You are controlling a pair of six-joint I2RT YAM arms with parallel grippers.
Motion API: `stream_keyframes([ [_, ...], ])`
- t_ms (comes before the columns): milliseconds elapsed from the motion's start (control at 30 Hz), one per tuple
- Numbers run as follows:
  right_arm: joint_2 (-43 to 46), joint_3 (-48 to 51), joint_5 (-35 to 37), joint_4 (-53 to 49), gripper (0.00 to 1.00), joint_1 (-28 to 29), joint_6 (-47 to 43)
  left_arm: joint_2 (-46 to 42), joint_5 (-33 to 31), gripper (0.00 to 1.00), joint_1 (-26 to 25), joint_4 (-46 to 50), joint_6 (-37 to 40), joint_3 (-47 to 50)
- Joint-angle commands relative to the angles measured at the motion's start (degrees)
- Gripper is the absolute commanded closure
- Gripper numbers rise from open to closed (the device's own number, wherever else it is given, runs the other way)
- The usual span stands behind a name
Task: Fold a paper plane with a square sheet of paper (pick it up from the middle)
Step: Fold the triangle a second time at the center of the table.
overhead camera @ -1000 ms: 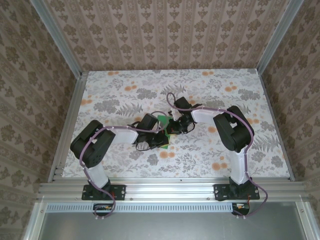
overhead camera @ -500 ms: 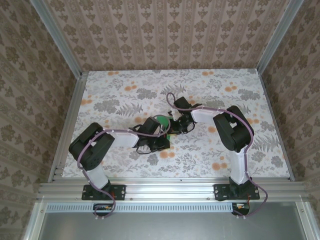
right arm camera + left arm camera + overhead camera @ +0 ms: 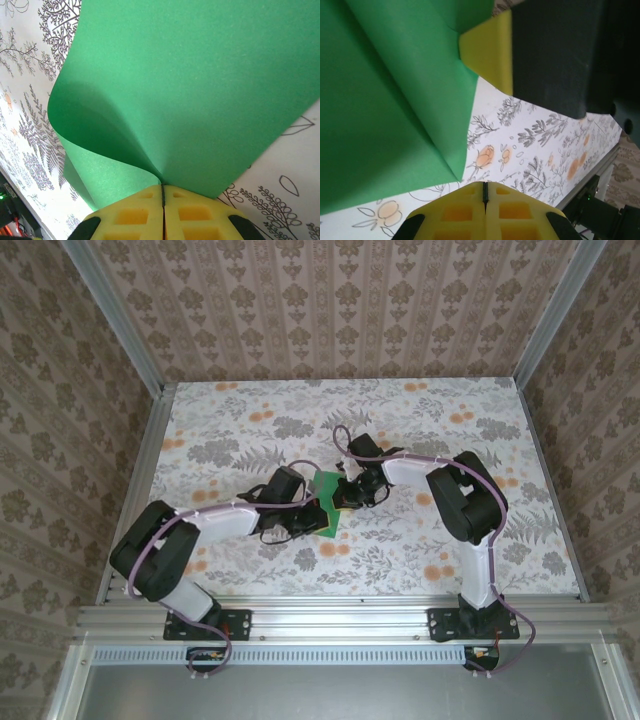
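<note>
Left wrist: your left claw [image 3: 484,192] is closed and empty; the one green sheet of paper [image 3: 385,110] ends in a corner at its 11 o'clock. Right wrist: your right claw [image 3: 163,192] pinches the sheet's curled edge. Top: both claws meet in the middle of the table [image 3: 450,440], with open room all round.

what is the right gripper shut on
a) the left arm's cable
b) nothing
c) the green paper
c: in the right wrist view the paper curls down into the seam of the right gripper, whose jaws are closed on its edge.
</note>
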State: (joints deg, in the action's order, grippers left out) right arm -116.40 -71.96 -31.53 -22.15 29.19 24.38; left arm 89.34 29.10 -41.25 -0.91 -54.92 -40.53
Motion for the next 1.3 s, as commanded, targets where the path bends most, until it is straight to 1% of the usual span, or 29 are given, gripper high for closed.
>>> stream_keyframes([
  [0,-3.26,0.33,4.63,-2.33,0.91,0.20,0.72,2.73,0.40,0.97,-0.14,-2.17,-1.75,-1.34],
  [167,-3.31,0.27,4.55,-2.37,0.91,0.26,0.68,6.24,1.00,0.97,-0.56,-4.33,-2.29,-2.51],
  [367,-3.36,0.28,4.33,-2.24,0.91,0.26,0.76,8.36,0.96,0.98,-0.50,-5.71,-2.48,-3.26],
  [667,-3.26,0.25,4.26,-2.35,0.91,0.22,0.77,11.03,0.07,0.99,-0.87,-3.97,-1.65,-2.84],
  [767,-2.98,0.16,4.12,-2.54,0.91,0.18,0.97,11.15,-0.66,1.00,-1.22,-1.48,-0.49,-3.16],
  [833,-1.94,0.02,3.89,-2.63,0.87,0.03,1.44,11.03,-0.98,1.00,-1.40,0.03,0.11,-3.28],
  [967,2.85,0.05,3.99,-2.49,0.76,-0.68,3.08,10.78,-2.13,1.00,-1.49,2.42,0.86,-2.41],
  [1067,6.79,0.35,5.78,-2.57,0.72,-1.45,4.24,10.50,-2.64,1.00,-1.49,2.39,0.71,-1.71],
  [1200,9.81,1.28,8.39,-2.94,0.74,-1.77,4.80,10.75,-2.65,1.00,-1.47,1.76,0.52,-1.65],
  [1267,10.22,2.20,7.91,-2.64,0.80,-1.55,4.93,10.91,-2.63,1.00,-1.54,1.73,0.51,-1.77],
])
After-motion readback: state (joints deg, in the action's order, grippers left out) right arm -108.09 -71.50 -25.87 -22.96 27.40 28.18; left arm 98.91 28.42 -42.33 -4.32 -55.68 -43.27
